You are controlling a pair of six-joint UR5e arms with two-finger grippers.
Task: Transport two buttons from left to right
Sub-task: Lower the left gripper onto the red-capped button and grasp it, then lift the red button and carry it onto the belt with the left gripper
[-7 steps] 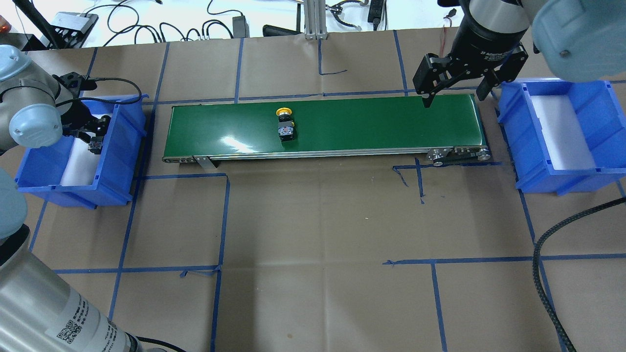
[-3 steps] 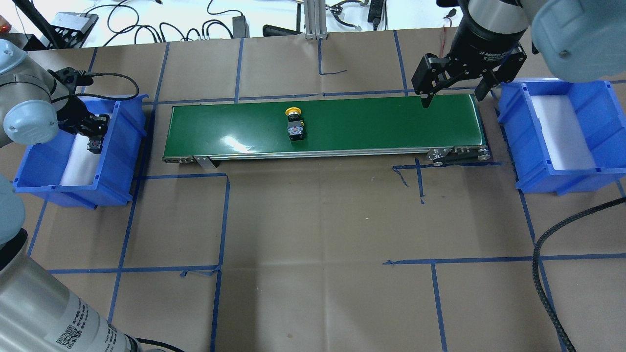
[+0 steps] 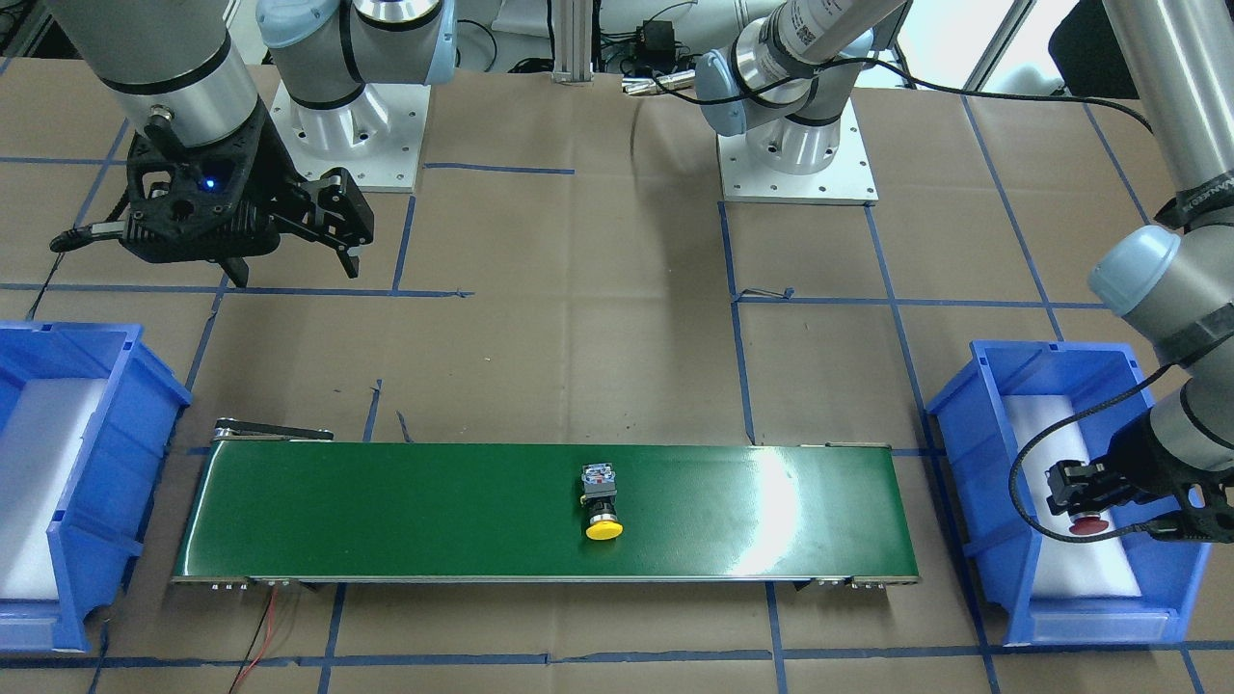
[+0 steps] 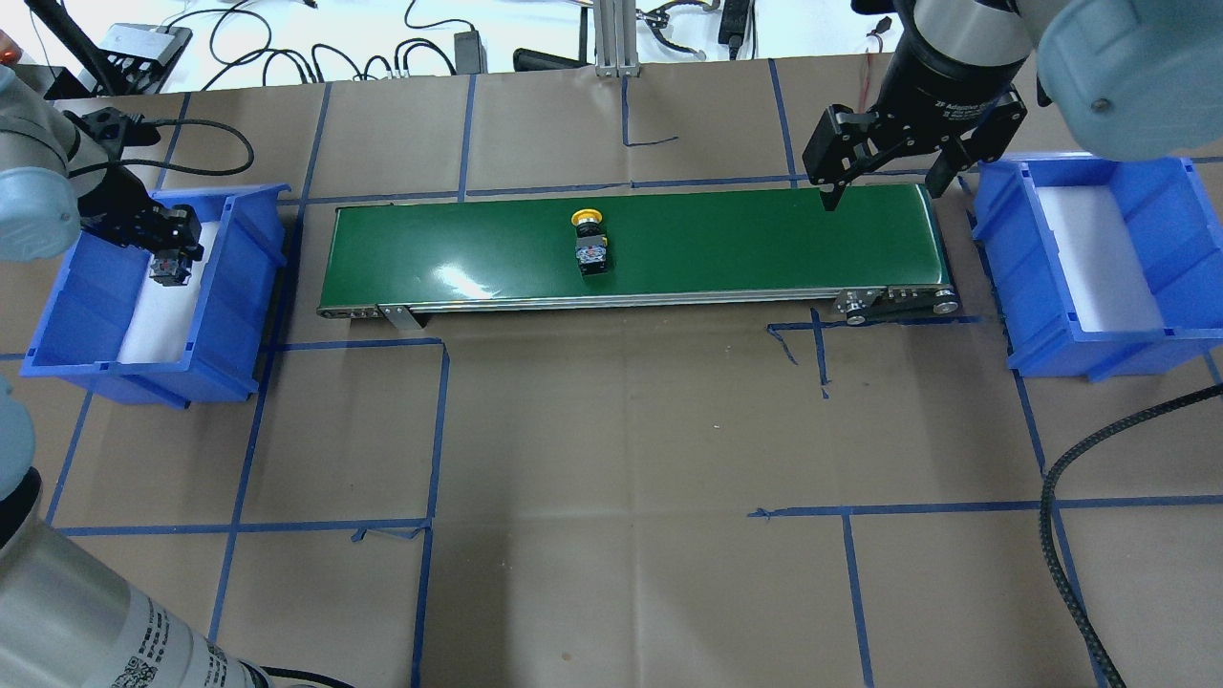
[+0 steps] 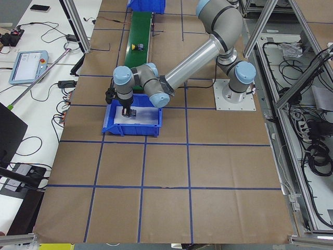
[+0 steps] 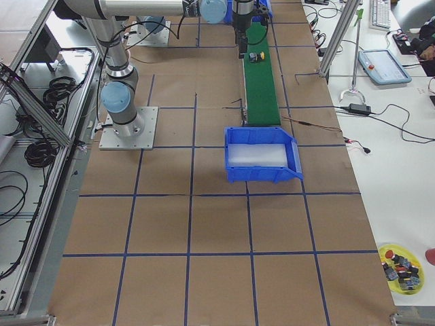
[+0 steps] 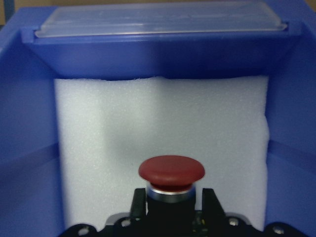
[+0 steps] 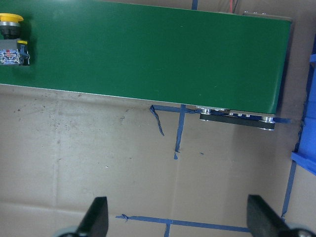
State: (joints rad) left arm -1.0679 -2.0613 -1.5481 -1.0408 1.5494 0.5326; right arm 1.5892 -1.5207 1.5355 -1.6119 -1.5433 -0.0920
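Claw on left arm [image 7: 172, 205] clamps red button [image 7: 171, 170].

Robotics lab: conveyor [image 4: 764, 239], tape-gridded table [image 4: 621, 430].

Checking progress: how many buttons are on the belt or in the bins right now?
2. The yellow button lies near the middle of the belt; the red button is in the left gripper, inside the left bin. The right bin shows only foam.
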